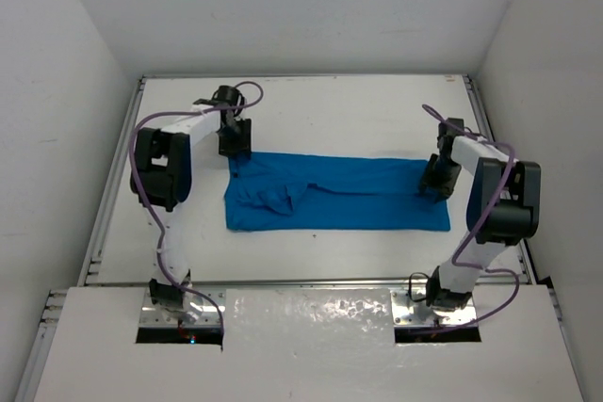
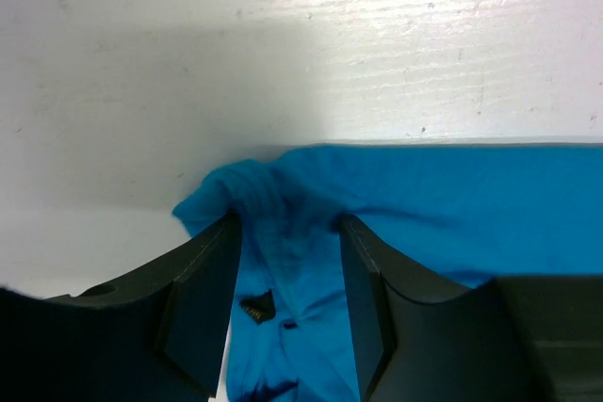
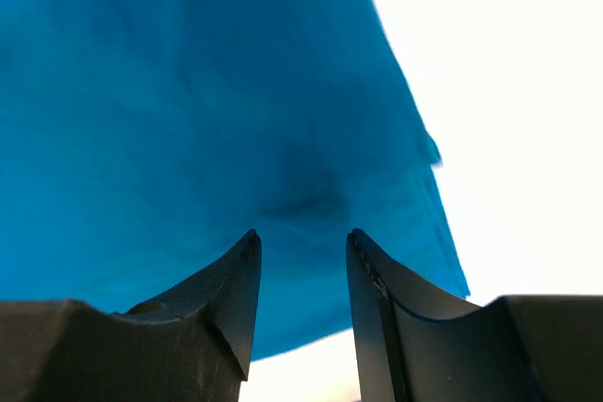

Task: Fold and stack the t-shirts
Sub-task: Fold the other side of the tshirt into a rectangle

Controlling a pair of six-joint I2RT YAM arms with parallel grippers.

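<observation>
Stage: t-shirt (image 1: 339,193) part-folded on tabletop (image 1: 311,110) | left fingers (image 2: 203,303), right fingers (image 3: 231,298): half-closed, holding nothing | Left: further folds, stacking

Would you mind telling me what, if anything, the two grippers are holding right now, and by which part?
Neither holds anything: the left gripper is open over the blue t-shirt's bunched far-left corner, the right gripper is open over cloth near its right edge.

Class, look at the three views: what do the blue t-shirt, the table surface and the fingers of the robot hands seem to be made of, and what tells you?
T-shirt: soft matte cloth, probably knit; it wrinkles and bunches at the left hand.
Table surface: hard, white, painted or laminated board, likely; faint scratches and specks show in the left wrist view.
Fingers: rigid matte black, probably plastic; smooth, moulded-looking edges.
</observation>
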